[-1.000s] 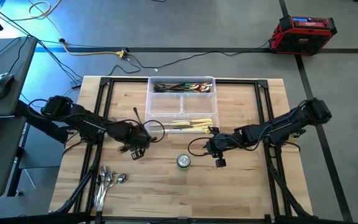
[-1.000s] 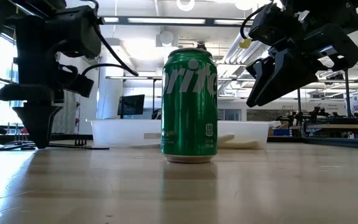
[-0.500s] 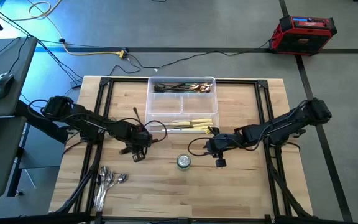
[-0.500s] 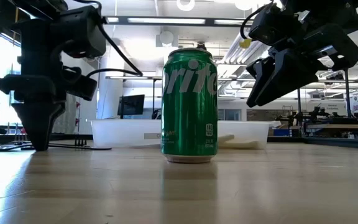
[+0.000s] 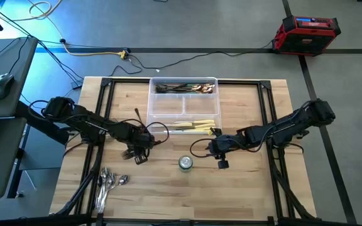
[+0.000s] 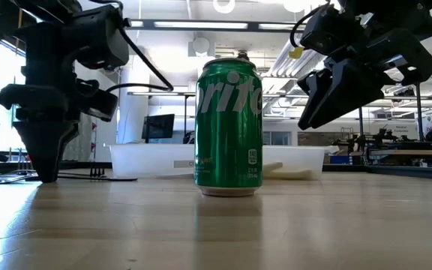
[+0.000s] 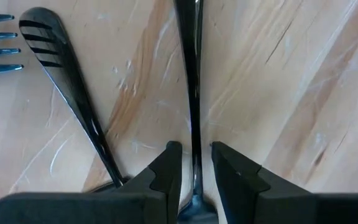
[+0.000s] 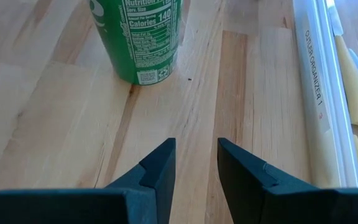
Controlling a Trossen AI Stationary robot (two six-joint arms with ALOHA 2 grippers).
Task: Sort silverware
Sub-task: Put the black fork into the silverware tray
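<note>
Little has shifted over the last second: the left gripper (image 7: 194, 165) has only edged along beside the clear tray (image 5: 182, 104), and the right gripper (image 8: 196, 163) hangs where it was.

Taking the tray as landmark, the left gripper stands at its near left corner, tips down at the wood, fingers (image 7: 166, 168) part-way open and straddling a slim dark fork handle (image 7: 190, 87). That handle runs straight out along the gripper's own line, so the jaws cross its narrow width. It looks a clean pinch, though not yet a firm hold. A second dark piece (image 7: 67, 81), rounded at its end, lies just beside, angled away.

Off the tray's near right corner the right gripper waits empty, jaws apart, near a green can (image 8: 137, 37). Cream-handled knives (image 5: 193, 125) fill the nearest compartment, dark pieces the farthest. Shiny spoons (image 5: 109, 182) lie loose at the table's near left.
</note>
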